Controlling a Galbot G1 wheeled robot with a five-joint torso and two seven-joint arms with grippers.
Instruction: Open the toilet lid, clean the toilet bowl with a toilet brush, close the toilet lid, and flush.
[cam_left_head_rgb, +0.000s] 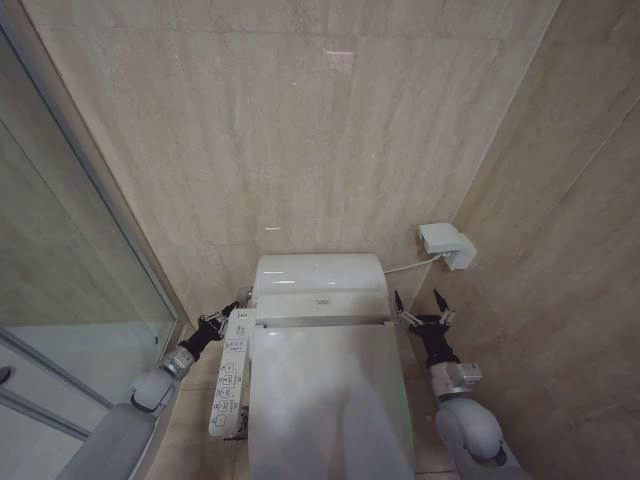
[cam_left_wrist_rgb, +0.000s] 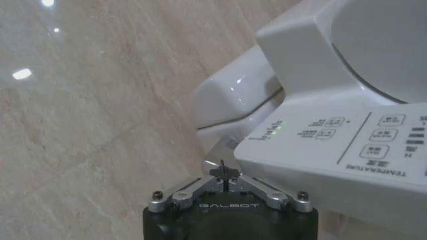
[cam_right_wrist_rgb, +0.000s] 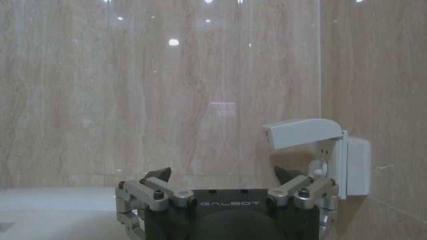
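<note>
The large glossy white oval plastic toilet lid (cam_left_head_rgb: 330, 400) lies shut and flat over the toilet, its long axis running from the hinge end by the back wall toward the robot, the rounded front end pointing at the camera in the head view. Behind it sits the white rounded rear housing (cam_left_head_rgb: 318, 275) of the electronic toilet against the beige marble-look wall (cam_left_head_rgb: 300, 130). The long white button-covered control panel (cam_left_head_rgb: 230, 375) runs along the toilet's left side, parallel to the lid. The left gripper (cam_left_head_rgb: 213, 322) is low at the rear end of that panel, just beside it; in the left wrist view its fingers (cam_left_wrist_rgb: 225, 172) are drawn together with nothing between them, the panel's edge (cam_left_wrist_rgb: 333, 145) close in front. The right gripper (cam_left_head_rgb: 423, 312) is at the toilet's right rear corner, near the lid's hinge end but apart from it, its jaws spread wide and empty. On the right-hand wall near it a white socket box with a raised flap cover (cam_left_head_rgb: 447, 243) is mounted, a white cable (cam_left_head_rgb: 405, 267) running from it toward the rear housing.
</note>
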